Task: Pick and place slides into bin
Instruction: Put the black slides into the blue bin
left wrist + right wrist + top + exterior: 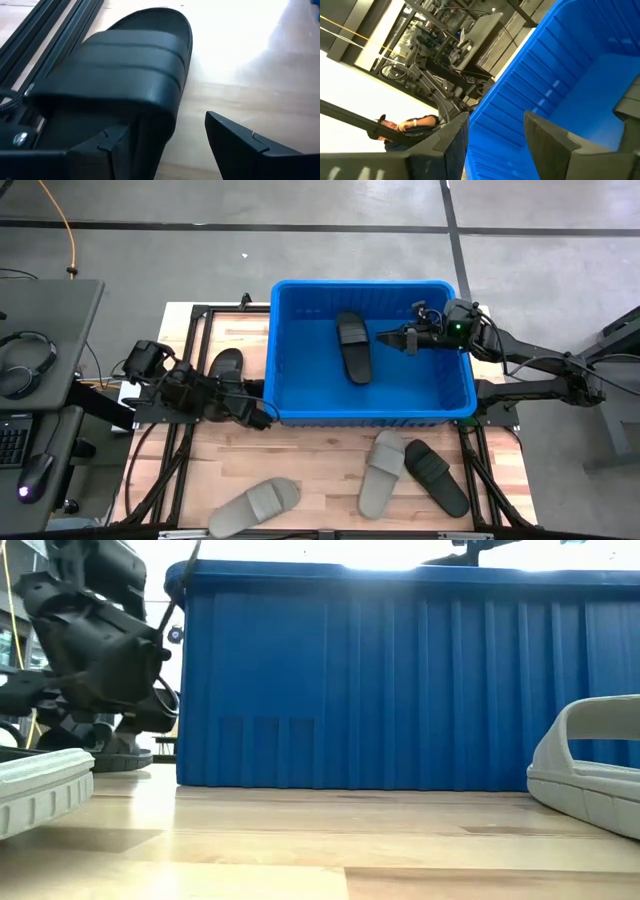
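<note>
The blue bin point(460, 395) stands at the table's far middle, with one black slide point(353, 345) lying on its floor. A second black slide point(226, 362) lies sole down on the table left of the bin. My left gripper point(167, 125) is open, low at that slide's heel end behind the ribbed strap point(115, 65). One finger point(100, 150) is in front of the slide and the other point(240, 145) is over bare wood. My right gripper point(385, 337) hovers open over the bin's right half, with nothing between its fingers point(555, 145). My left gripper comes slanting down along the black slide from its heel end. The slide's side edge point(157, 132) shows in the gap between the open fingers. I cannot tell whether either finger touches it. The slide lies flat on the table.
On the near half of the table lie a grey slide point(255, 505) at the left, and a grey slide point(380, 473) beside a black one point(435, 477) at the right. Black frame rails point(190, 340) edge the table. The bin wall point(400, 680) stands tall across the middle.
</note>
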Tool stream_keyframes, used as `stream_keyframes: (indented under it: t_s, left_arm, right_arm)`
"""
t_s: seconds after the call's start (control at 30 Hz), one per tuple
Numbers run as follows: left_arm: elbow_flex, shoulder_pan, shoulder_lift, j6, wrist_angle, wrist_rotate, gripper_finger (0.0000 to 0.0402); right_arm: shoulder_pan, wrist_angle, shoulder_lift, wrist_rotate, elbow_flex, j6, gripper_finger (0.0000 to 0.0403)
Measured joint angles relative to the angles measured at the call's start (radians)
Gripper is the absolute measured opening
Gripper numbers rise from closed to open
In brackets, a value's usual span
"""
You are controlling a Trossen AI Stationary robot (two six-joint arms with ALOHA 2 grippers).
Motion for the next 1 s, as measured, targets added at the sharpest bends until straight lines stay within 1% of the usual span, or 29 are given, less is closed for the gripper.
stream_keyframes:
  t_s: [0.23, 0.43, 0.6, 0.67, 0.73, 0.8, 1.0]
  left_arm:
    - [-0.002, 0.075, 0.000, 0.109, 0.070, -0.018, 0.0216]
    - [0.000, 0.113, 0.000, 0.113, 0.078, -0.018, 0.0216]
    - [0.000, 0.114, 0.000, 0.113, 0.090, -0.018, 0.0215]
    - [0.000, 0.114, 0.000, 0.113, 0.095, -0.018, 0.0208]
    - [0.000, 0.114, 0.000, 0.112, 0.095, -0.018, 0.0191]
    - [0.000, 0.114, 0.000, 0.110, 0.094, -0.019, 0.0166]
    - [0.000, 0.114, 0.000, 0.111, 0.094, -0.019, 0.0069]
  right_arm:
    - [0.000, 0.009, 0.000, 0.000, 0.000, 0.019, 0.0179]
    - [0.000, 0.009, 0.000, 0.000, 0.000, 0.025, 0.0179]
    - [0.000, 0.008, 0.000, 0.000, 0.000, 0.019, 0.0179]
    - [0.000, 0.008, 0.000, 0.000, 0.000, 0.018, 0.0179]
    - [0.000, 0.008, 0.000, 0.000, 0.000, 0.018, 0.0179]
    - [0.000, 0.008, 0.000, 0.000, 0.000, 0.016, 0.0179]
    - [0.000, 0.007, 0.000, 0.000, 0.000, 0.009, 0.0179]
